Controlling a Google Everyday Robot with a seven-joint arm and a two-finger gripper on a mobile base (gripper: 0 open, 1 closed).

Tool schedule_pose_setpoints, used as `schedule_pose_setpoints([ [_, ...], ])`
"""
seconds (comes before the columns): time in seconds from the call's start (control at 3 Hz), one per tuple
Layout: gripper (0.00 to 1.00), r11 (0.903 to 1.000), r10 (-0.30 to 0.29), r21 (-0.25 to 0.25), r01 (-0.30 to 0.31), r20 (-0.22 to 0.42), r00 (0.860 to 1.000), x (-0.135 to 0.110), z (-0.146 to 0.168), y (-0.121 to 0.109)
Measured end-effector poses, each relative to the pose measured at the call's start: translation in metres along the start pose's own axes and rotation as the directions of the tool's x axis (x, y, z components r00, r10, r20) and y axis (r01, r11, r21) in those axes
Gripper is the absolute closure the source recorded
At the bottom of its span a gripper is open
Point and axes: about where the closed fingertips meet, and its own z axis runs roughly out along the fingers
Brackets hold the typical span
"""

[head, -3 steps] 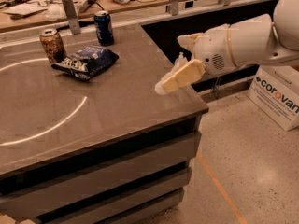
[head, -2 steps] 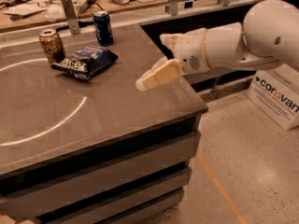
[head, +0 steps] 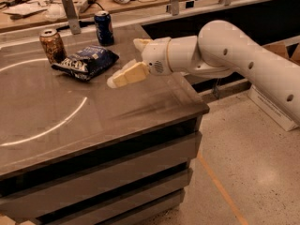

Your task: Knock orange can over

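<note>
- The white robot arm [head: 234, 55] has swung further left over the grey tabletop [head: 70, 121] since the earlier frames, carrying the gripper [head: 123, 62] from the right edge to just beside the snack bag.
- At the far left, a thin white curved line [head: 51, 128] is drawn across the tabletop.
- The small orange-brown drink can with a silver top [head: 52, 45] stands upright near the back left of the tabletop, apparently touching the snack bag's left end.
- A crumpled dark blue snack bag with white lettering [head: 86, 61] lies flat just right of the orange can.
- A dark blue drink can [head: 104, 27] stands upright behind the bag, near the back edge.
- The gripper hovers above the tabletop just right of the bag, well apart from the orange can. Its two cream fingers [head: 129, 74] look spread, holding nothing; the lower one points left and down towards the bag.
- The arm reaches in from the right, over the tabletop's right edge.
- On the floor at far right sits a white cardboard box [head: 276, 109].
</note>
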Motion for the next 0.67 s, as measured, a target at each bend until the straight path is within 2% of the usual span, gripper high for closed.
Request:
schedule_pose_setpoints([
  [0.33,0.0,0.9992,-0.002,0.039,0.001,0.034,0.999,-0.002,0.051,-0.024],
  [0.67,0.0,0.9987,-0.016,0.05,0.012,0.076,0.997,-0.015,0.089,-0.04],
])
